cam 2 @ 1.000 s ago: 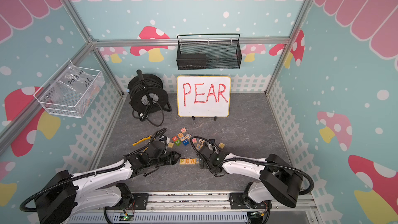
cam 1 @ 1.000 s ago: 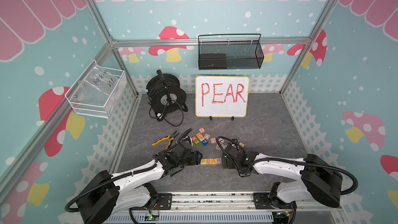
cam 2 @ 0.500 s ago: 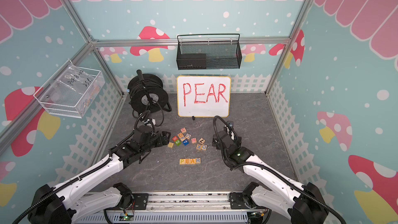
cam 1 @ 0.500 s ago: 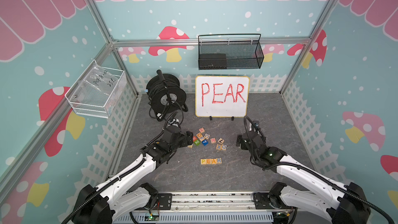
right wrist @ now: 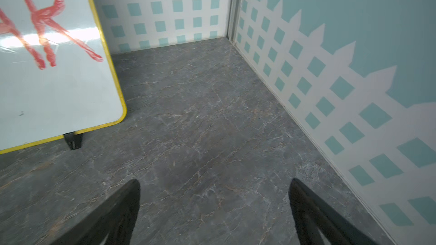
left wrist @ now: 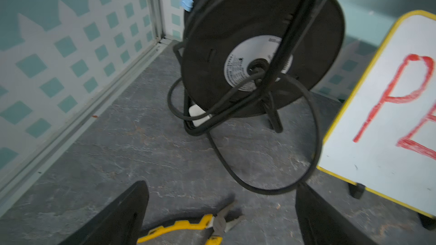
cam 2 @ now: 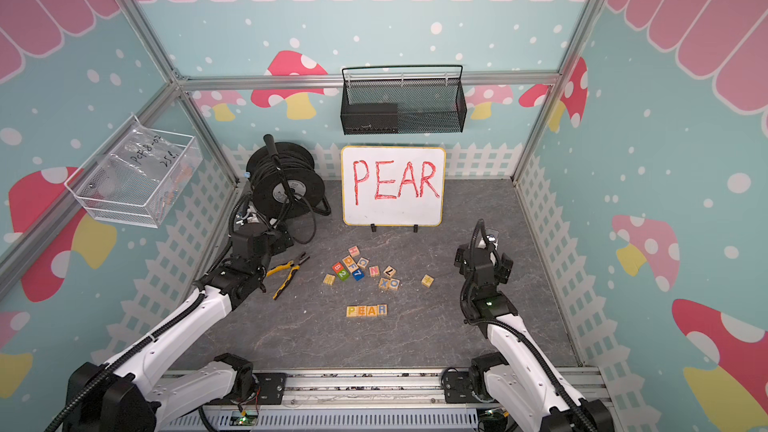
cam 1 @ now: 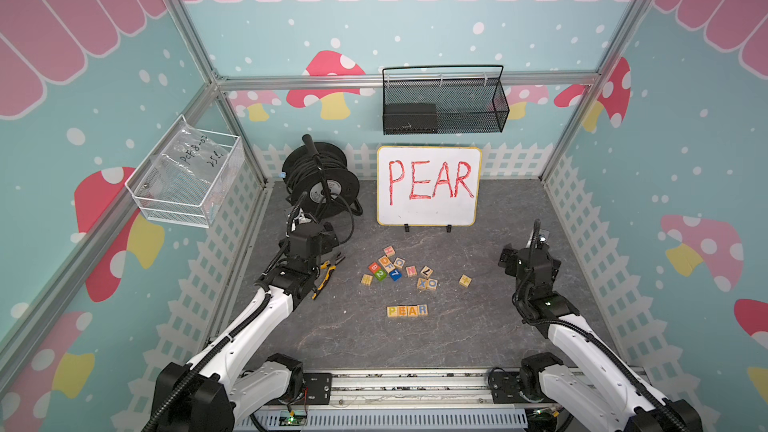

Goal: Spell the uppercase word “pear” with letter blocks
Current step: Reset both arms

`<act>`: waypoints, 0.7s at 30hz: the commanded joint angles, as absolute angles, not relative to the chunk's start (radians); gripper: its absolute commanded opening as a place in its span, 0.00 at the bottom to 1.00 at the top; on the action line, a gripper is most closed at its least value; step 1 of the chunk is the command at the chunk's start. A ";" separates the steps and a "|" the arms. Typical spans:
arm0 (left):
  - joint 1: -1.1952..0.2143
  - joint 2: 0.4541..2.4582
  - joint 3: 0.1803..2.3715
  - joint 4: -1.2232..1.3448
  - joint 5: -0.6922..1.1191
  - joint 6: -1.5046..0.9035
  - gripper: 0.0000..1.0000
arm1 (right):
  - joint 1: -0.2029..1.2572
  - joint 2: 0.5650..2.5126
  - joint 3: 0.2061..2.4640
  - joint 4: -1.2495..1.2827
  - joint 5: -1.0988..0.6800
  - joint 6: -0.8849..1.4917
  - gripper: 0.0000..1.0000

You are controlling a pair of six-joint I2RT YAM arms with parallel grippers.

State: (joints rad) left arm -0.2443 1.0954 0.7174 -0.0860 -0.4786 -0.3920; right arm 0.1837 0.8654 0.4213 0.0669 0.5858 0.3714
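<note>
Letter blocks point(cam 1: 407, 310) spell PEAR, seemingly touching; left tool point(left wrist: 220, 183), right tool point(right wrist: 214, 180) agape.

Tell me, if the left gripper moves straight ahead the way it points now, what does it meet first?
Probably the loose cable loop in front of the cable reel, then the reel itself; depth is unclear. The pliers lie below the open left gripper, not ahead of it.

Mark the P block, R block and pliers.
P block point(cam 1: 392, 311), in a top view, lettered face.
R block point(cam 1: 422, 310), in a top view, lettered face.
pliers point(cam 2: 289, 275), in a top view, yellow handle.
</note>
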 commanded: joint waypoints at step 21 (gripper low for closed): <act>-0.025 1.365 0.345 0.815 -0.418 -0.152 0.99 | 0.021 1.091 0.098 0.935 0.505 0.203 1.00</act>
State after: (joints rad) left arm -0.0330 1.3491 0.3683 0.6506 -0.4431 -0.1989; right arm 0.0307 1.0550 0.1040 0.7918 0.5316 0.2443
